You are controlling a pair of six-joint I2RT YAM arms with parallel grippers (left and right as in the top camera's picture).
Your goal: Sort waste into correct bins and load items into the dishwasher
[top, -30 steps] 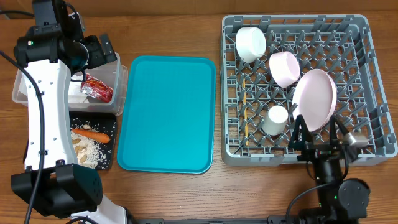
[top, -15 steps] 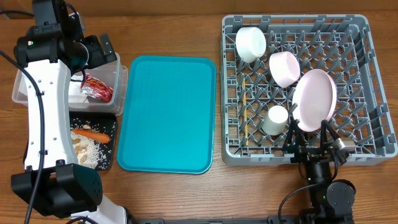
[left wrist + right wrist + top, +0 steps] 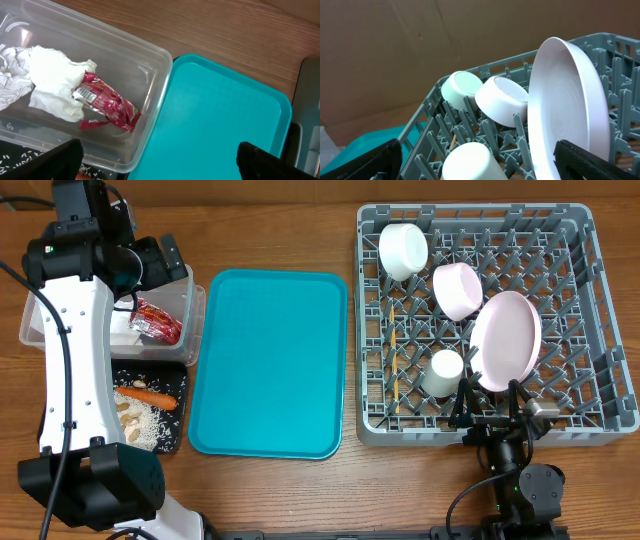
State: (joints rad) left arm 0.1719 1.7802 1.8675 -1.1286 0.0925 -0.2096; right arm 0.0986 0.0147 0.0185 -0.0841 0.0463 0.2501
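Observation:
The clear tub (image 3: 190, 290) holds the crumpled white napkin (image 3: 125, 330) and the red wrapper (image 3: 158, 322). The black tray (image 3: 180, 385) holds the carrot (image 3: 150, 395), peanuts (image 3: 128, 415) and rice (image 3: 145, 430). My left gripper (image 3: 165, 260) is open and empty above the tub's right edge. Its wrist view shows the napkin (image 3: 50, 80), the wrapper (image 3: 105, 102) and the tub (image 3: 150, 65). The grey rack (image 3: 580, 240) holds a white bowl (image 3: 403, 250), pink bowl (image 3: 457, 288), upright plate (image 3: 506, 338), cup (image 3: 442, 372) and chopsticks (image 3: 397, 365). My right gripper (image 3: 488, 405) is open and empty at the rack's front wall, facing the plate (image 3: 570, 115) and cup (image 3: 470, 162).
The large teal tray (image 3: 268, 360) lies between the bins and the rack, with nothing on it; it also shows in the left wrist view (image 3: 220, 120). Bare wooden table runs along the back and front edges.
My right gripper has shifted a little to the left along the rack's front wall. The left arm and all objects have not moved.

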